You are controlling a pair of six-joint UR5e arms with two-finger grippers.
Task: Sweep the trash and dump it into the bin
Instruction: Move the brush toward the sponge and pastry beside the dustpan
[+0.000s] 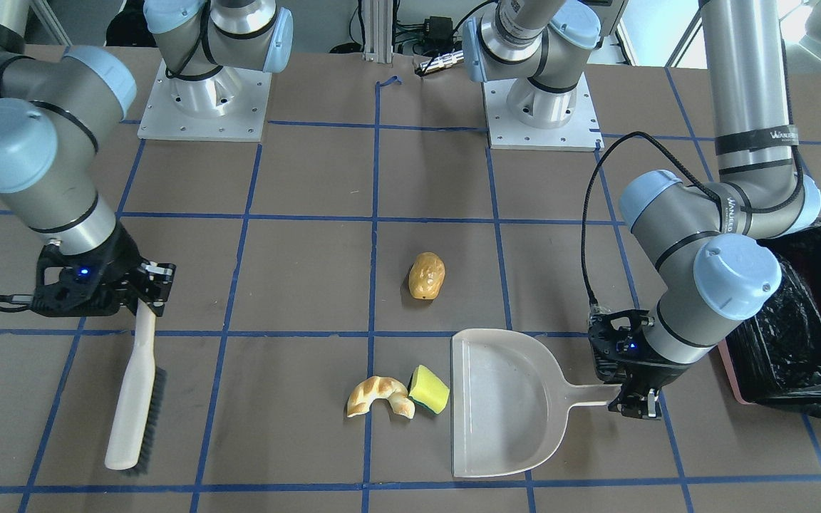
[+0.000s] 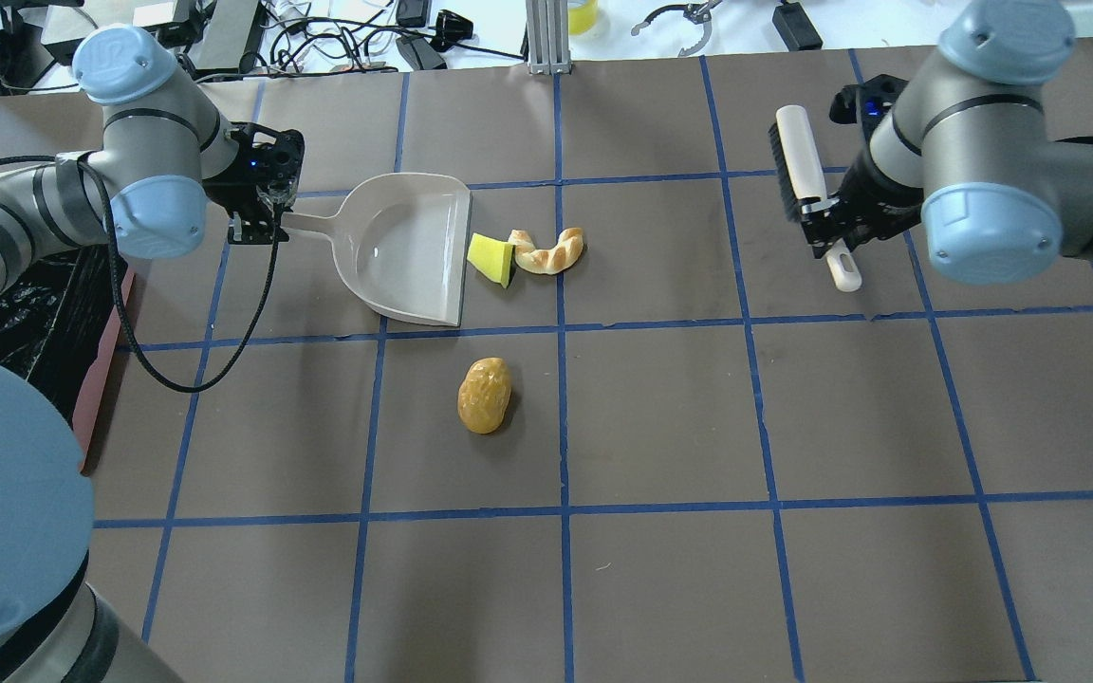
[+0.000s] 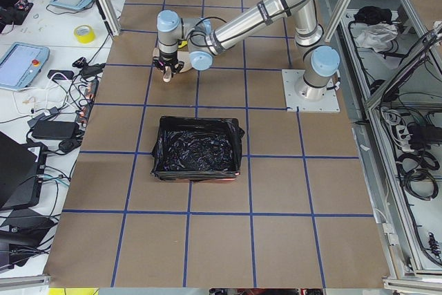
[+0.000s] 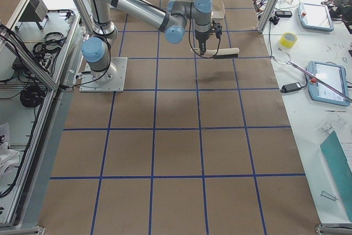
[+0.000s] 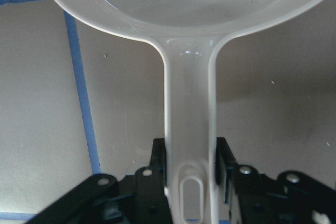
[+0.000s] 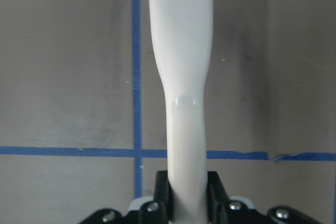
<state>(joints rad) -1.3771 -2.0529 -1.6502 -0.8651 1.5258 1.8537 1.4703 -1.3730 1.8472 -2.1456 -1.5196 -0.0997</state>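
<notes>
- Overhead exterior: brown table (image 2: 660,408) crossed by a blue tape grid (image 2: 564,417), with cables and gadgets heaped beyond the far edge.
- Exterior left: side benches with tablets and a yellow tape roll (image 3: 83,33).
- Lettering on the left arm's grey sleeve (image 1: 774,134) beginning "WAN", the rest unreadable.
- Left gripper (image 1: 635,405) clamped narrow on the handle of the beige dustpan (image 1: 503,399), tilted with its handle off the table.
- Right gripper (image 1: 152,288) closed on the brush (image 1: 136,399) by its handle.
- Sponge (image 1: 428,389) just beside the dustpan's open lip, croissant (image 1: 380,396) against the sponge, potato lump (image 1: 427,276) apart, nearer the robot.
- Bin (image 1: 732,376) near the left arm, black-lined.
</notes>
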